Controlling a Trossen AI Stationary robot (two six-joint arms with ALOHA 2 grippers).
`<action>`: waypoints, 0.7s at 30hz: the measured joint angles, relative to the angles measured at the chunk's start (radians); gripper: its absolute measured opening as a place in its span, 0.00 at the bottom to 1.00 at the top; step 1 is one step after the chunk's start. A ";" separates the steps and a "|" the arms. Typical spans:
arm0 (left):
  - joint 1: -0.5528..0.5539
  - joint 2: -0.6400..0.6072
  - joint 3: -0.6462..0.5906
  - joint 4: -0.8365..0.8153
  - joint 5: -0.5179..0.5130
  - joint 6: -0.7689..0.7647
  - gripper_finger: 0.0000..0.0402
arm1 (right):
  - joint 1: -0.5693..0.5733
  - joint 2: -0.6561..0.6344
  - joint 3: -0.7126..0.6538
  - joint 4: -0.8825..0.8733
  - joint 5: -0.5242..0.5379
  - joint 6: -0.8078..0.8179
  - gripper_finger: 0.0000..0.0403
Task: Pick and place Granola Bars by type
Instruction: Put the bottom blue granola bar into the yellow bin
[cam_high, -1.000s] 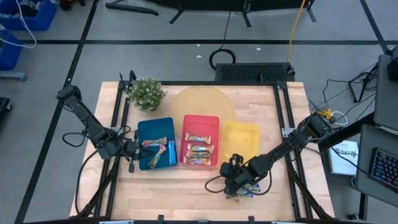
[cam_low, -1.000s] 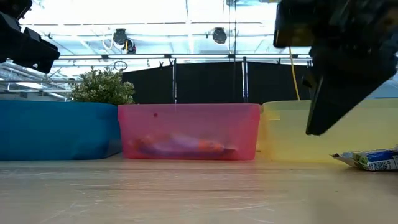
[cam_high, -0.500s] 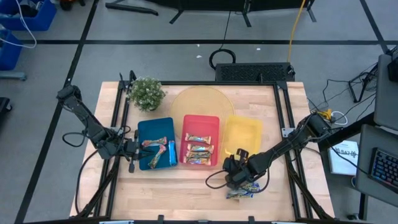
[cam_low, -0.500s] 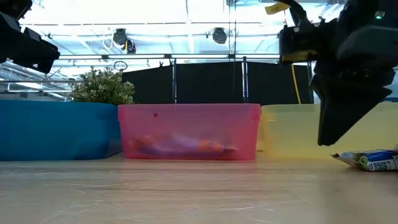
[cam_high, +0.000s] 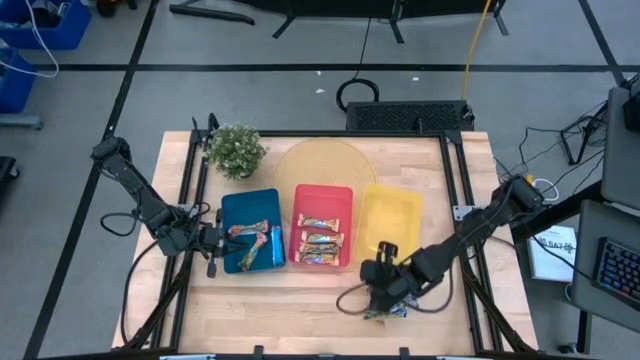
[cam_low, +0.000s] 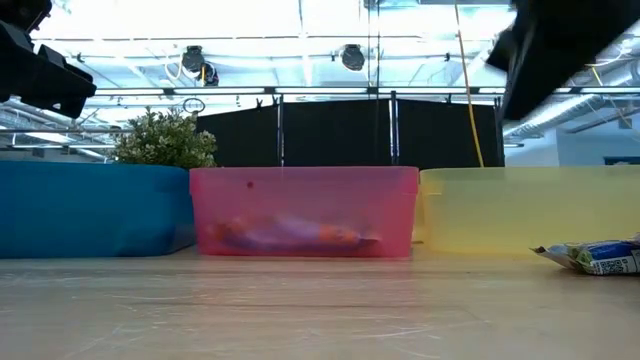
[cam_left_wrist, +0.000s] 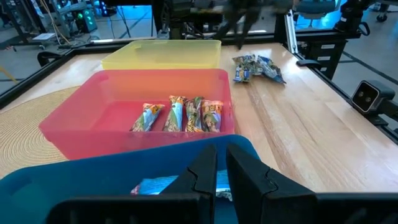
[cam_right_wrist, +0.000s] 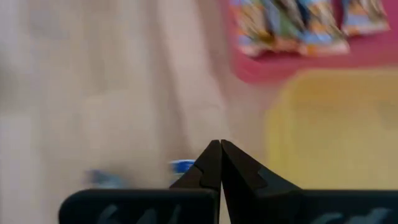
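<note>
Right tool (cam_high: 380, 285) at 5 o'clock on the desk (cam_high: 300, 310), tips pressed together, holding nothing, above a blue-white bar (cam_high: 388, 311) lying loose in front of the yellow tray (cam_high: 390, 205). Best spread wide, descend square across the wrapper's narrow width, pinch mid-length. Left tool (cam_left_wrist: 221, 165), slightly open and empty, at the blue tray (cam_high: 235, 205).

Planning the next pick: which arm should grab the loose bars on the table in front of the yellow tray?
Right. Its gripper, jaws shut and empty, is moving well above the loose bars. The left gripper waits at the blue tray, across the table.
</note>
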 joint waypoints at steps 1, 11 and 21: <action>0.000 0.000 0.000 0.000 0.000 0.002 0.11 | 0.011 0.009 0.031 -0.003 0.001 -0.002 0.00; 0.000 0.000 0.000 -0.001 -0.001 0.039 0.11 | 0.136 0.224 0.392 -0.269 -0.004 0.068 0.00; 0.000 0.000 0.000 -0.001 -0.001 0.057 0.11 | 0.183 0.401 0.566 -0.487 -0.263 0.156 0.00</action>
